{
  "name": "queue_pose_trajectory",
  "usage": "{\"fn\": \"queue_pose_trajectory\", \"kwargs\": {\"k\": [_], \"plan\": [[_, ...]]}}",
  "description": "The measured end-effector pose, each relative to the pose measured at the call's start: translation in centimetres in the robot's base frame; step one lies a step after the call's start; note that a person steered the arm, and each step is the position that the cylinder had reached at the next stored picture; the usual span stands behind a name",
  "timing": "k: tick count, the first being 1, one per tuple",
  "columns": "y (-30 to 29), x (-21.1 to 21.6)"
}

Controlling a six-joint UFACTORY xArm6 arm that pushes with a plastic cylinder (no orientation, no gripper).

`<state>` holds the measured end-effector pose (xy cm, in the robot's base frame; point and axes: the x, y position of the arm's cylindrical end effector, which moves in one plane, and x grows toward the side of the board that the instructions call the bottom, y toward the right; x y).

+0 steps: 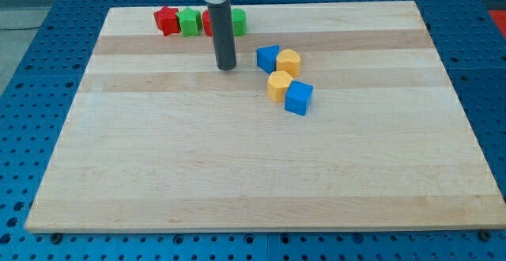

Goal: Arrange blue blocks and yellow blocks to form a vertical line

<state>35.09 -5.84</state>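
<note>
Tool: one straight dark rod, upright, with no jaws to open or close; its lower end, my tip (227,66), is seen resting on the bench (237,174) with nothing held.

Camera view, entries as follows.

Tip position: set toward the view's top, left of the blue-and-yellow cluster, near the blue wedge-like block (267,58) but apart from it; a strip of bare wood is seen between them.

Task blocks, four, grouped just right of the tip:
- blue wedge-like block, upper left of the group;
- yellow rounded block (288,61), touching the blue wedge-like block on its right;
- second yellow block (279,85), just below those two and touching or nearly touching them;
- blue cube (299,97), against the second yellow block on its lower right.
The group is laid out as a short slanted zigzag, not a straight column.

Other blocks, in a row along the bench's top edge: red block (165,20), green block (189,21), a second red block (208,22) partly hidden by the rod, and a second green block (238,21) showing at the rod's right. Shapes of the hidden pair cannot be made out.
</note>
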Motion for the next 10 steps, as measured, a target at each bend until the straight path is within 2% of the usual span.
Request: {"fn": "queue_pose_trajectory", "kwargs": {"k": [5,7,8,10], "plan": [[13.9,0.0],[10.1,0.7],[8.5,2.4],[8.1,4.5]]}}
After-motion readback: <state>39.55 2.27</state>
